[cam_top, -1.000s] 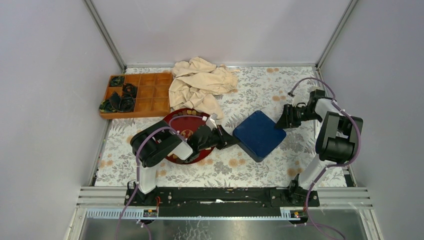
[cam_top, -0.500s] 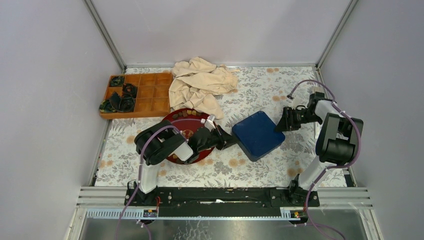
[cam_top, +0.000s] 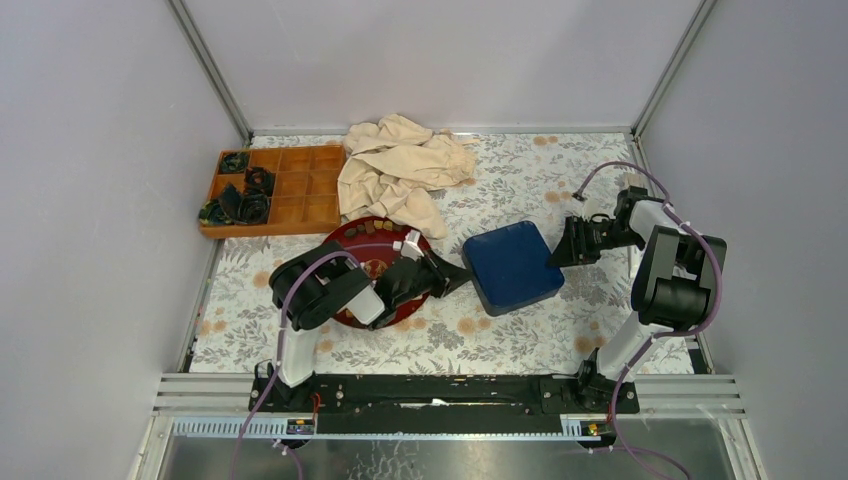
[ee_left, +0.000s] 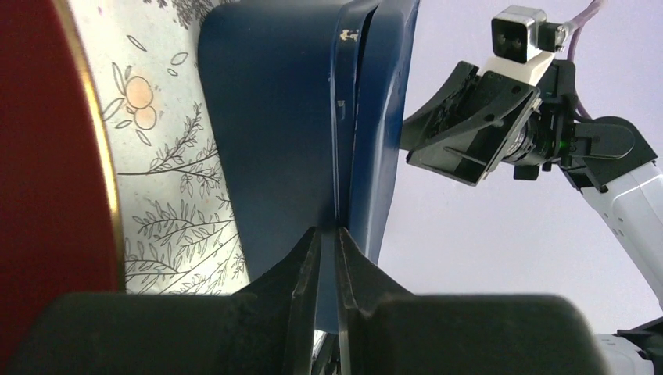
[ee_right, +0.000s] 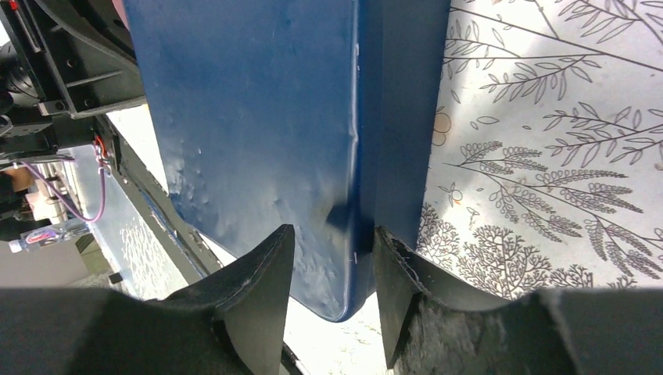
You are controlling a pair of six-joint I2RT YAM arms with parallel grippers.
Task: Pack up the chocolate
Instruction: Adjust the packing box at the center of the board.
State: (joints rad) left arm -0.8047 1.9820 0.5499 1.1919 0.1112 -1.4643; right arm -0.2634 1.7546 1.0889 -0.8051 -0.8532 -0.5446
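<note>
A closed dark blue box [cam_top: 512, 267] lies mid-table. Small brown chocolate pieces [cam_top: 378, 228] sit on a dark red plate [cam_top: 345, 238] to its left, partly hidden by my left arm. My left gripper [cam_top: 453, 279] is at the box's left side. In the left wrist view its fingers [ee_left: 326, 238] are nearly closed on the thin edge at the box's [ee_left: 274, 117] lid seam. My right gripper [cam_top: 559, 251] is at the box's right corner. In the right wrist view its jaws [ee_right: 335, 238] stand open around that corner of the box [ee_right: 258, 109].
An orange compartment tray [cam_top: 300, 186] with black paper cups [cam_top: 240, 200] stands at the back left. A crumpled beige cloth [cam_top: 400, 165] lies behind the plate. The plate's rim [ee_left: 47, 156] fills the left of the left wrist view. Metal frame rails line the table edges.
The blue box has turned and slid a little left toward the plate. My right gripper stayed beside it. My left gripper stayed at the box's left side.
</note>
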